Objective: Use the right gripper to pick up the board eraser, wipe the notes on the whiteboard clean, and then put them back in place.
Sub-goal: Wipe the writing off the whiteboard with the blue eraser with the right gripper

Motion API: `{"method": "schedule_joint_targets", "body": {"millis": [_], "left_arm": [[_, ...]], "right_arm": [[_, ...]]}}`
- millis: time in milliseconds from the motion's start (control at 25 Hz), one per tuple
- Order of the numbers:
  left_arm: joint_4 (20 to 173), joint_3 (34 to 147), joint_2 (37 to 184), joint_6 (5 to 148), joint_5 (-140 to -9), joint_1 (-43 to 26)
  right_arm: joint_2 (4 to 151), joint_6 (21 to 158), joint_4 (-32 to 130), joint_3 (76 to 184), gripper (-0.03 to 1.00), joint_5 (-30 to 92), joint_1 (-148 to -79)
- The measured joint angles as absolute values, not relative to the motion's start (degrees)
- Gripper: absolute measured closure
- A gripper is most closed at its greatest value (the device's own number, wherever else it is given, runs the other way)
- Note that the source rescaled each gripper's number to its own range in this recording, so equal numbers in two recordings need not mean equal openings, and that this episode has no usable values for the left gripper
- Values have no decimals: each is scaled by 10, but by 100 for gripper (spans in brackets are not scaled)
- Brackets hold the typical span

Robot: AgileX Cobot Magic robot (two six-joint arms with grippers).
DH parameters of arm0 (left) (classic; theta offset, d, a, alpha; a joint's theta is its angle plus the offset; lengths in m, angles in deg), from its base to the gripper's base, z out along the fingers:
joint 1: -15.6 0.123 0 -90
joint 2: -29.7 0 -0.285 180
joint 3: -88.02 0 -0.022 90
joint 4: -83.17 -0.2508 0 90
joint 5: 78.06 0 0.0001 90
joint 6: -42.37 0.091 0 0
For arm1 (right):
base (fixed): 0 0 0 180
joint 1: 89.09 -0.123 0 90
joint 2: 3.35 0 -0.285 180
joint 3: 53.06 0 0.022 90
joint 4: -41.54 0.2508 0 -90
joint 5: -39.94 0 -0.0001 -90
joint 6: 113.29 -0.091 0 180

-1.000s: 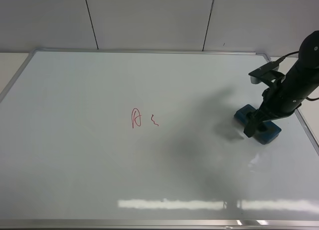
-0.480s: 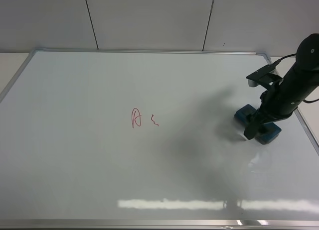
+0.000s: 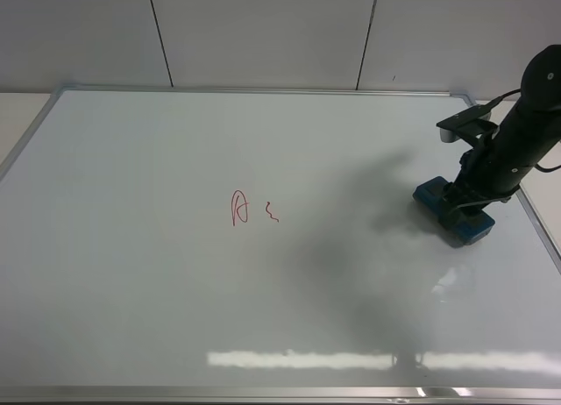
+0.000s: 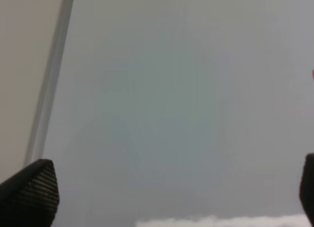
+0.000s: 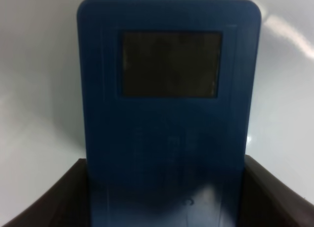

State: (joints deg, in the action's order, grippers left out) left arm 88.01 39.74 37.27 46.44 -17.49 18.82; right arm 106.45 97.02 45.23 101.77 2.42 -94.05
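The teal-blue board eraser (image 3: 433,195) lies flat on the whiteboard (image 3: 175,291) near its right edge. My right gripper (image 3: 460,210) is lowered over it, one finger on each long side. The right wrist view shows the eraser (image 5: 167,114) filling the space between the two dark fingers (image 5: 49,202), with one dark grey patch in view. The jaws are closed on the eraser's sides. The red notes (image 3: 239,208), an "A" and a small squiggle (image 3: 273,213), sit left of the board's middle. My left gripper (image 4: 167,197) is open above the bare board.
The board's silver frame (image 3: 539,234) runs just right of the eraser. In the left wrist view the frame (image 4: 49,89) and a beige surface beyond it show. A grey panelled wall (image 3: 263,28) stands behind the board.
My right gripper has closed on the eraser. The eraser and the notes have not moved.
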Motion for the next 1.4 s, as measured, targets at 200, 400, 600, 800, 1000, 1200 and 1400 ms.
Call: {"method": "schedule_joint_targets", "body": {"millis": [200, 400, 600, 800, 1000, 1200, 1400], "left_arm": [[880, 397, 373, 464, -175, 188], [880, 397, 373, 464, -175, 188], [880, 397, 373, 464, -175, 188], [880, 397, 373, 464, -175, 188], [880, 397, 373, 464, -175, 188], [880, 397, 373, 464, -175, 188], [880, 397, 373, 464, -175, 188]], "right_arm": [[1065, 960, 451, 1018, 90, 15, -945], [1065, 956, 449, 1018, 90, 13, -984], [1065, 925, 464, 1029, 90, 29, -1056], [1065, 855, 448, 1083, 90, 7, -1147], [1065, 831, 433, 1134, 90, -13, -1196], [1080, 831, 427, 1195, 90, -58, -1242], [1121, 844, 424, 1236, 90, -101, -1273]]}}
